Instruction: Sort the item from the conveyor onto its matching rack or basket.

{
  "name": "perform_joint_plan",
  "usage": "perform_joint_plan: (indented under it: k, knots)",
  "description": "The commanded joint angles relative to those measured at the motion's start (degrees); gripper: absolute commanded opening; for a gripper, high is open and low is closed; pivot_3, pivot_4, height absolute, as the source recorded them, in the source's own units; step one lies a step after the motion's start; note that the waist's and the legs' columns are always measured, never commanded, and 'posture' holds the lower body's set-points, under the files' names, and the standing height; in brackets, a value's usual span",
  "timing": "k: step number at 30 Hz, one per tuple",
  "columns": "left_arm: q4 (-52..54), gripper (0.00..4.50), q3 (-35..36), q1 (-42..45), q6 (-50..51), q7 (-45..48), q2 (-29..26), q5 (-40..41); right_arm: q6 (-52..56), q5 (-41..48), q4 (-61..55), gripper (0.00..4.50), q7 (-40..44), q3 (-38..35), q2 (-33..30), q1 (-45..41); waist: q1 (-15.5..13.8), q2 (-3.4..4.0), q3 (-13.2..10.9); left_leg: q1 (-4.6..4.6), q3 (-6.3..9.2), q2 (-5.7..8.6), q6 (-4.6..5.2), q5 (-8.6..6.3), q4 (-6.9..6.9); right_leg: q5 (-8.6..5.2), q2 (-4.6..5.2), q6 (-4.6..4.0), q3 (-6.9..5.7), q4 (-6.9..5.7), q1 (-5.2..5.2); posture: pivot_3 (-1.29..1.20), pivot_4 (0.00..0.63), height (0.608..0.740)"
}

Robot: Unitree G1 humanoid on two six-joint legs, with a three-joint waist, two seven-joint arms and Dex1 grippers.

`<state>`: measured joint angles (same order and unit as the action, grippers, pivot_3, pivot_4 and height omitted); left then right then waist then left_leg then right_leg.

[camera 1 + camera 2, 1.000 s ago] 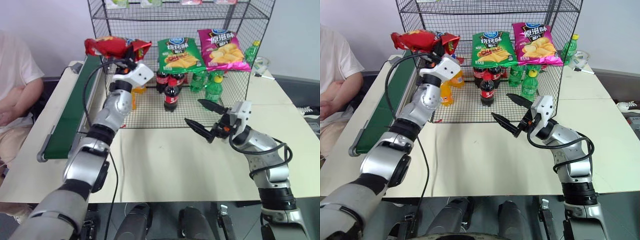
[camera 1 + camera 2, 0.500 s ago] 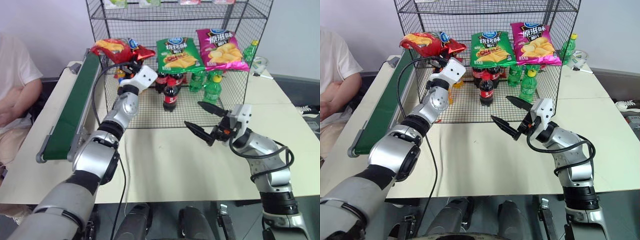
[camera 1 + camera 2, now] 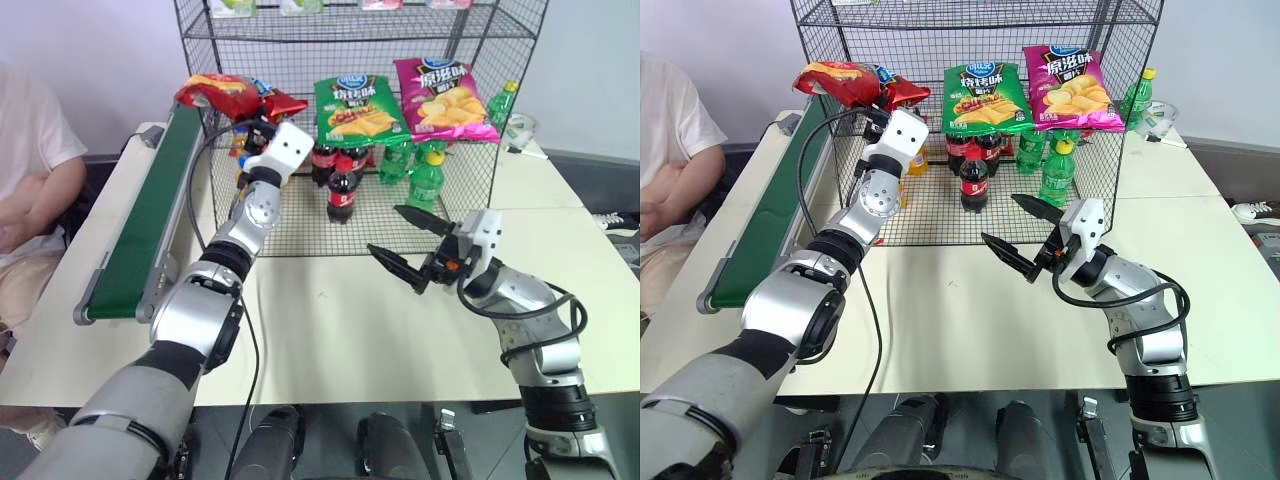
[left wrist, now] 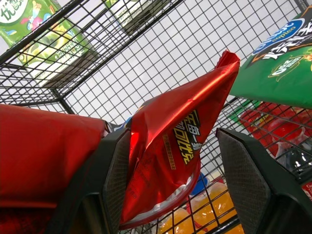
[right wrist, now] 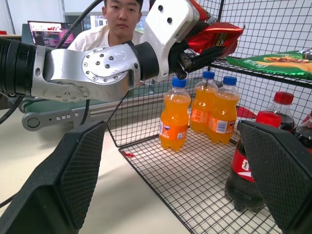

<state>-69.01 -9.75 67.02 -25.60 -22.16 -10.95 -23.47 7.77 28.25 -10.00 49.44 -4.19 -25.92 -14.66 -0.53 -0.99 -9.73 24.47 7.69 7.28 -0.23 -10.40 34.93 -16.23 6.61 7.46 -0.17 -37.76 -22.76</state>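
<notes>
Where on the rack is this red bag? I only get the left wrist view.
Observer: The red crisp bag is at the left end of the black wire rack's middle tier, next to the conveyor.
Operator: What else is on that tier?
Observer: A green crisp bag beside it, then a magenta crisp bag further right.
Operator: And the other arm?
Observer: The right gripper hovers open over the table in front of the rack, holding nothing.
</notes>
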Motion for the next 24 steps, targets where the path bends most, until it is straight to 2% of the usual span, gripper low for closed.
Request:
perform_joint_plan:
  k: [1, 8, 14, 20, 24]
  knots:
    - [5.1, 2.90, -5.8, 0.8, -1.8, -2.2, -3.7, -7.2, -0.2, 0.4, -2.9, 4.50, -0.2, -0.1, -0.2, -0.2, 0.1, 0.00, 0.0, 0.00, 0.00, 0.00, 0.00, 0.00, 0.00, 0.00, 0.00, 0.00, 0.00, -0.01, -0.02, 0.00, 0.150, 0.740]
    - [8.6, 2.90, -10.6, -1.4, -2.1, -2.9, -3.4, -11.4, -0.4, 0.1, -2.4, 4.50, -0.5, 0.7, 0.3, -0.8, -0.2, 0.00, 0.0, 0.00, 0.00, 0.04, 0.02, -0.01, 0.07, -0.01, 0.04, 0.02, 0.02, -0.03, 0.03, 0.00, 0.150, 0.740]
    - [8.5, 2.90, -8.5, -1.1, -2.5, -1.3, -2.8, -8.2, -0.4, 0.2, -2.5, 4.50, -0.8, 0.7, 0.0, -0.9, 0.0, -0.01, 0.0, 0.03, 0.01, 0.04, 0.02, -0.02, 0.06, -0.02, 0.04, 0.04, 0.01, -0.05, -0.02, 0.00, 0.150, 0.740]
    - [25.0, 2.90, -6.2, -10.2, -9.7, 1.3, -8.0, -5.9, -0.5, 0.1, -3.1, 4.50, -1.2, 0.4, -0.1, -0.2, 0.4, 0.00, 0.0, 0.02, -0.01, 0.03, 0.02, -0.02, 0.02, -0.02, 0.06, 0.04, 0.04, -0.05, -0.05, 0.00, 0.150, 0.740]
    - [40.6, 2.90, -1.7, -19.5, -8.4, 8.2, -9.6, 1.4, -0.8, 0.1, -2.7, 4.50, -1.1, 0.5, -0.1, -0.1, 0.4, 0.03, 0.0, 0.02, 0.00, 0.03, 0.02, -0.02, 0.01, -0.02, 0.06, 0.03, 0.06, -0.05, -0.06, 0.00, 0.150, 0.740]
